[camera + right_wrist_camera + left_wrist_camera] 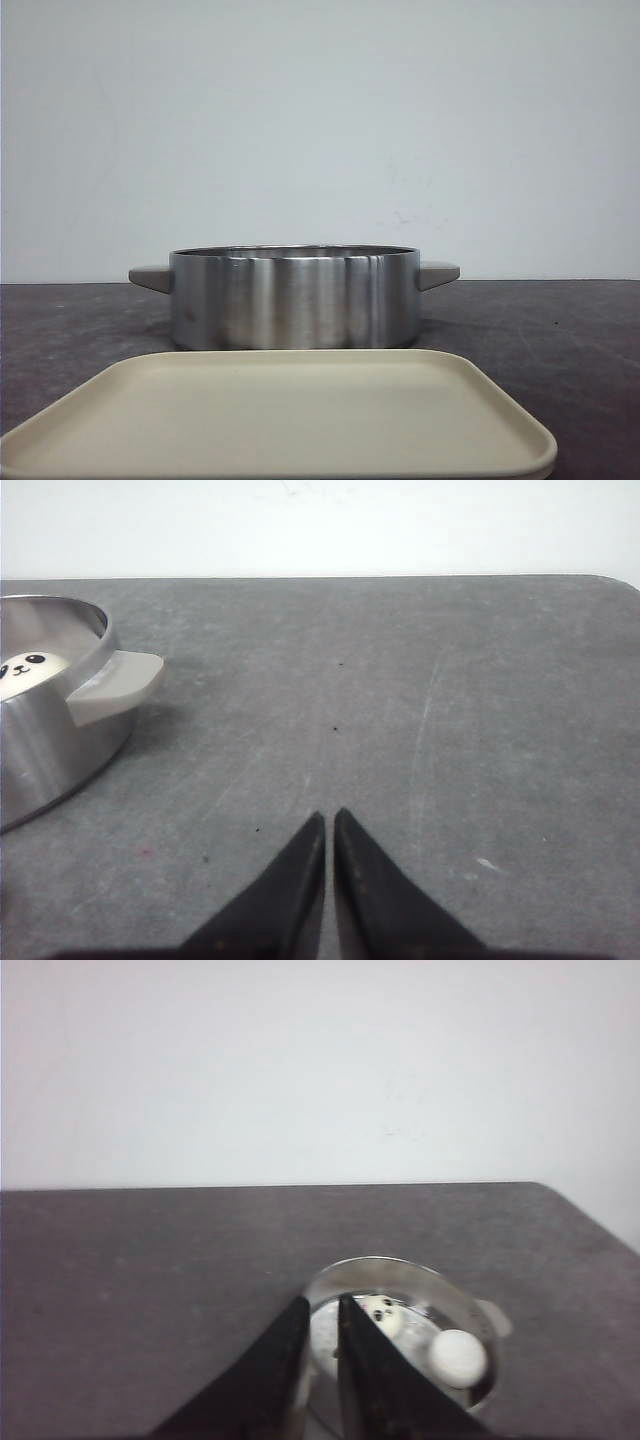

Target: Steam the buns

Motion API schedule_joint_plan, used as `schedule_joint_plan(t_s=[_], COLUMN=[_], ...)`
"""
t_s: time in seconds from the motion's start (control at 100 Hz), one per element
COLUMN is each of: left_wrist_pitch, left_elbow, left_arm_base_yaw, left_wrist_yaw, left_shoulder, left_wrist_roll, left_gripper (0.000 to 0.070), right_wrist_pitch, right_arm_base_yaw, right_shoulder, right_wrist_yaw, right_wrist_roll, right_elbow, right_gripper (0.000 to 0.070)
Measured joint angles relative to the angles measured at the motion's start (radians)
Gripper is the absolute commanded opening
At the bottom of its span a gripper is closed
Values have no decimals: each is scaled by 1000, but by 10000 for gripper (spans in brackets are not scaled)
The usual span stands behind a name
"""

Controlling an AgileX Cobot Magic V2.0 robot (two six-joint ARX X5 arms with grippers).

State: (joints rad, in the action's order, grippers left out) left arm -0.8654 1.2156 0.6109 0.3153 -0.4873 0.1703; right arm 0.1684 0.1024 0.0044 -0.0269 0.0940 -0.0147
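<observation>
Your left gripper [322, 1312] is held high, short of the steel pot [400, 1340], its black fingers nearly pressed together with only a thin slit between them, pinching nothing. Your right gripper [329, 825] sits low over bare table [450, 710], tips touching, also empty. Two buns [458, 1357] show inside the pot, one with its panda face up. The pot stands mid-table, just behind the beige tray [280, 420] at the near edge.

Front cam low, near tray [300, 420]; all views share pot [293, 297].
</observation>
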Motion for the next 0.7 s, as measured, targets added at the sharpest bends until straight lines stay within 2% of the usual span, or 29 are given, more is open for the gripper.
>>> schedule_joint_plan(t_s=[0.14, 0.3, 0.37, 0.56, 0.7], left_wrist_pitch=[81, 296, 373, 517, 568], left_elbow=[-63, -332, -475, -789, -951], left_arm_base_yaw=[-101, -246, -322, -505, -572], left_wrist_yaw=[-3, -13, -63, -296, -318], left_shoulder=[63, 171, 230, 370, 420], left_wrist_roll=[-32, -74, -77, -50, -34], left_gripper=[0, 0, 0, 0, 0], right_wrist_pitch=[0, 0, 0, 0, 0], right_arm_base_yaw=[0, 0, 0, 0, 0], right_shoulder=[0, 0, 0, 0, 0], right_wrist_yaw=[0, 0, 0, 0, 0], right_wrist_roll=[0, 0, 0, 0, 0], right_elbow=[0, 0, 0, 0, 0], right_gripper=[8, 8, 8, 8, 8])
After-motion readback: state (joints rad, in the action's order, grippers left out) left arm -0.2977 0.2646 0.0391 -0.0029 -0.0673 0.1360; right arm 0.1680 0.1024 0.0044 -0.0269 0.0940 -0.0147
